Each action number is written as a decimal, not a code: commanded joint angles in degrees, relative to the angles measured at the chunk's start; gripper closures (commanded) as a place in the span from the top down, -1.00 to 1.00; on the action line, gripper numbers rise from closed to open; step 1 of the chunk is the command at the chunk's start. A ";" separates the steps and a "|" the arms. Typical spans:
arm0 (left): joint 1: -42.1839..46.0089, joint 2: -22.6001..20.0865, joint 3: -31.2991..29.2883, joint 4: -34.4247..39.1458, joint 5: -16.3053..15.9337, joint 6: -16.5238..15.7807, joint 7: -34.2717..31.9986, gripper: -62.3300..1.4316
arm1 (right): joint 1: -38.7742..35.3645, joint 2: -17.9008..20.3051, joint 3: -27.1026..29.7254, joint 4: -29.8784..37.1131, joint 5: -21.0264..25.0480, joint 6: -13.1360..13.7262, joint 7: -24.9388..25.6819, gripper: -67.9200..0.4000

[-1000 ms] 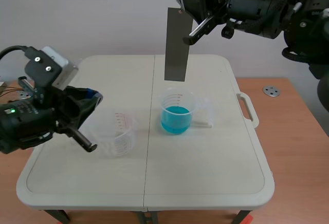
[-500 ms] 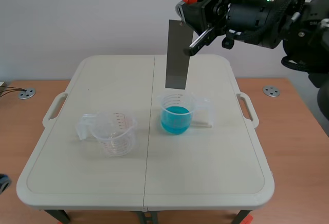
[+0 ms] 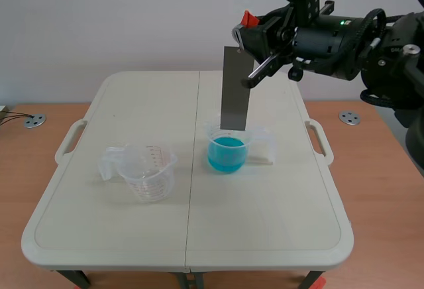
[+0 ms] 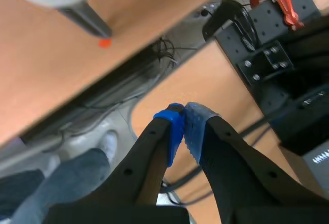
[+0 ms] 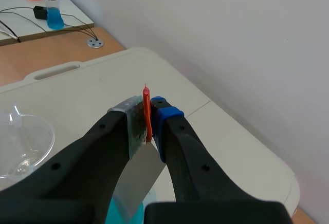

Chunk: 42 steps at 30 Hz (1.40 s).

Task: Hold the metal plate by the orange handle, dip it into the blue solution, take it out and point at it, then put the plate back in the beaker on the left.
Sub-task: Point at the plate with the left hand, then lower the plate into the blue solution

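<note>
Above the middle of the white table (image 3: 265, 223), the right gripper (image 3: 246, 34) comes in from 3 o'clock and pinches the orange handle (image 3: 248, 18) between its pads. The metal plate (image 3: 234, 90) hangs below it, upright with a very slight lean. The plate's lower edge is about level with the rim of the beaker of blue liquid (image 3: 227, 148), over its mouth and above the liquid's surface; whether it has passed the rim I cannot tell. That beaker stands just on the 3 o'clock side of the table's centre seam, its handle pointing to 3 o'clock. An empty beaker (image 3: 147, 172) with red markings stands at 8 o'clock from it, well apart, its handle toward 9 o'clock. The left gripper (image 4: 184, 126) does not show in the scene view. Its own camera shows it off the table, both blue pads pressed together on nothing, over cables (image 4: 164, 54) and a table leg (image 4: 85, 16).
</note>
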 commanded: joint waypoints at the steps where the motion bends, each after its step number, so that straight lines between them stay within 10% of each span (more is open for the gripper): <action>1: -0.55 1.18 0.48 -0.33 -0.35 -0.31 -0.46 -0.90 | 1.14 0.44 0.63 -0.31 0.61 -0.20 1.31 -0.95; 42: -0.72 1.62 0.48 -1.42 -0.37 -0.35 0.07 -0.90 | 1.16 -6.05 0.37 -23.32 -8.02 1.51 16.74 -0.95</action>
